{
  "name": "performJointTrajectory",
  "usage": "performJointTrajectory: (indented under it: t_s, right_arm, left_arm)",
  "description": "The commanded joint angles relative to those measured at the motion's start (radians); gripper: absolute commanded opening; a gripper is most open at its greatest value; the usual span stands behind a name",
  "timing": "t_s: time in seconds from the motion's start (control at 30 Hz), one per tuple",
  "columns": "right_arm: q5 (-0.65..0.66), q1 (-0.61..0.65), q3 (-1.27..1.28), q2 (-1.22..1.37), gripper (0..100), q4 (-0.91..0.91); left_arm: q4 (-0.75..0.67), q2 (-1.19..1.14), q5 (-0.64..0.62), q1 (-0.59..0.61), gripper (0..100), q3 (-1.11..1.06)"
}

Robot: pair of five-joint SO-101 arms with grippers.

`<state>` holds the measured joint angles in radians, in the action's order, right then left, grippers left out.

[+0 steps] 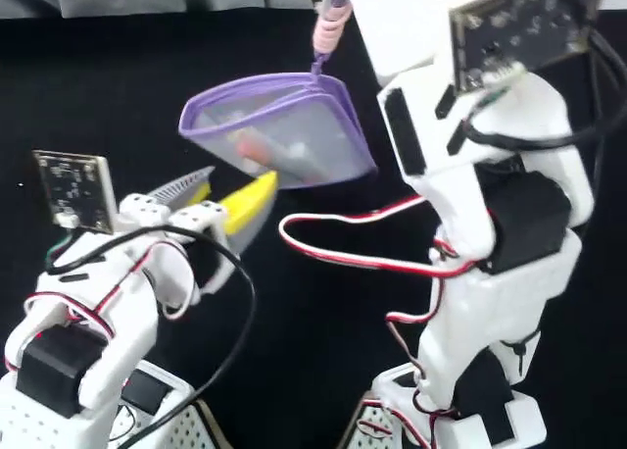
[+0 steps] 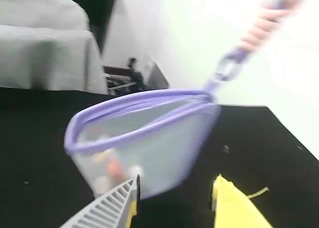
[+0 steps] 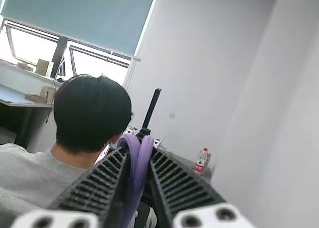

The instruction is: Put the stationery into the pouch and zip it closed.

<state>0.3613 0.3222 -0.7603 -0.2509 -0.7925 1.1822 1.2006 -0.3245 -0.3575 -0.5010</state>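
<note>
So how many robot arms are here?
2. The left arm sits low at the near left, its pincer open by the pouch. The right arm stands at the right, its pincer shut on the pouch's strap.

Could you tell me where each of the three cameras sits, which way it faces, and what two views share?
High view: fixed above the table, looking down at the hanging pouch; left arm and right arm show.
Left wrist view: on the left arm, facing the pouch; its open left gripper shows.
Right wrist view: on the right arm, tilted up toward wall and window; the right gripper is shut on the purple strap.
Shared: high and left wrist views both show the pouch.
</note>
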Motion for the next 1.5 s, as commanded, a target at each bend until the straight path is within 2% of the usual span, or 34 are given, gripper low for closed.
performJointTrajectory:
  t_s: [0.0,0.13,0.27,0.37,0.47,0.63,0.8,0.93,1.13,1.27,1.37,1.47]
  right_arm:
    - [0.008,0.048,0.005,0.016,1.2,0.032]
    - [0.009,0.074,0.005,0.036,1.2,0.032]
    - [0.009,0.097,0.002,0.027,1.2,0.031]
    - [0.008,0.097,0.004,0.001,1.2,0.029]
    - [0.006,0.097,0.002,-0.035,1.2,-0.014]
    - [0.008,0.201,0.002,-0.104,1.3,-0.126]
    - [0.009,0.453,0.013,-0.116,1.4,-0.255]
    - [0.012,0.569,0.013,-0.074,1.4,-0.261]
    - [0.109,0.554,0.007,0.047,1.2,-0.209]
    - [0.106,0.512,0.007,0.084,1.2,-0.212]
    - [0.106,0.496,0.007,0.085,1.2,-0.215]
    - [0.112,0.493,0.007,0.088,1.2,-0.209]
  left_arm:
    - [-0.052,0.006,-0.008,-0.047,25,-0.077]
    - [-0.224,0.008,0.023,0.036,25,-0.248]
    - [-0.480,0.008,0.140,0.157,25,-0.450]
    - [-0.657,0.008,0.166,0.236,24,-0.558]
    - [-0.732,0.008,0.164,0.300,24,-0.587]
    - [-0.740,0.006,0.161,0.315,24,-0.587]
    - [-0.740,-0.003,0.161,0.268,24,-0.593]
    - [-0.783,-0.003,0.161,0.292,24,-0.610]
    - [-0.850,0.006,0.161,0.354,24,-0.653]
    - [-0.847,0.008,0.160,0.429,24,-0.627]
    - [-0.770,0.008,0.160,0.499,24,-0.591]
    - [-0.618,0.008,0.160,0.532,24,-0.535]
